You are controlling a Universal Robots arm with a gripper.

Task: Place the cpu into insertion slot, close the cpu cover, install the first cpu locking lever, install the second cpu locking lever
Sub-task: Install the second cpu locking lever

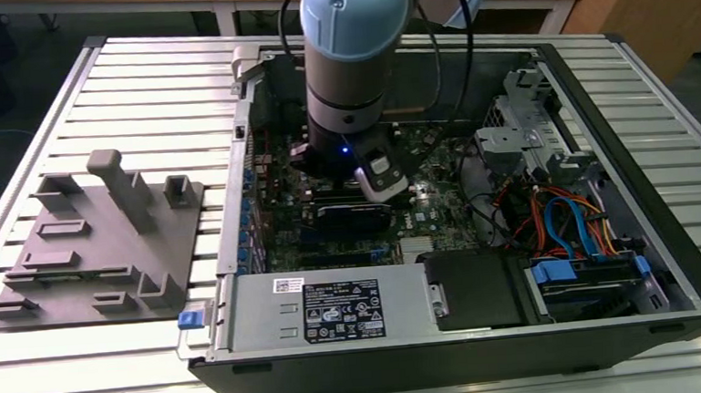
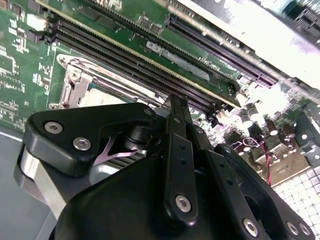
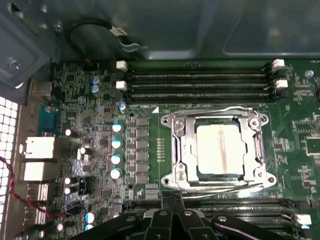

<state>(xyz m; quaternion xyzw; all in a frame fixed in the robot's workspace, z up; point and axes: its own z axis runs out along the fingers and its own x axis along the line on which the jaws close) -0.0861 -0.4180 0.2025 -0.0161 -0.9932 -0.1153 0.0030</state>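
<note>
CPU (image 3: 220, 150) placement is as follows: we find the chip lying flat in the insertion slot (image 3: 218, 150), metal top facing up; being square, it has no long axis, and its edges run parallel to the memory slots (image 3: 200, 82) beside the socket. We see the cpu cover (image 3: 183, 150) lowered over it, framing the chip on all sides, with thin wire levers along the frame edges; we cannot tell whether they are latched. Relative to the socket, the gripper (image 3: 172, 200) sits just beside one frame edge, its fingers together and holding nothing. In the exterior view we see the arm (image 1: 349, 69) reaching into an open computer case (image 1: 481, 335) lying on a slatted metal table (image 1: 137, 91), a grey fixture (image 1: 98, 248) beside the case.
</note>
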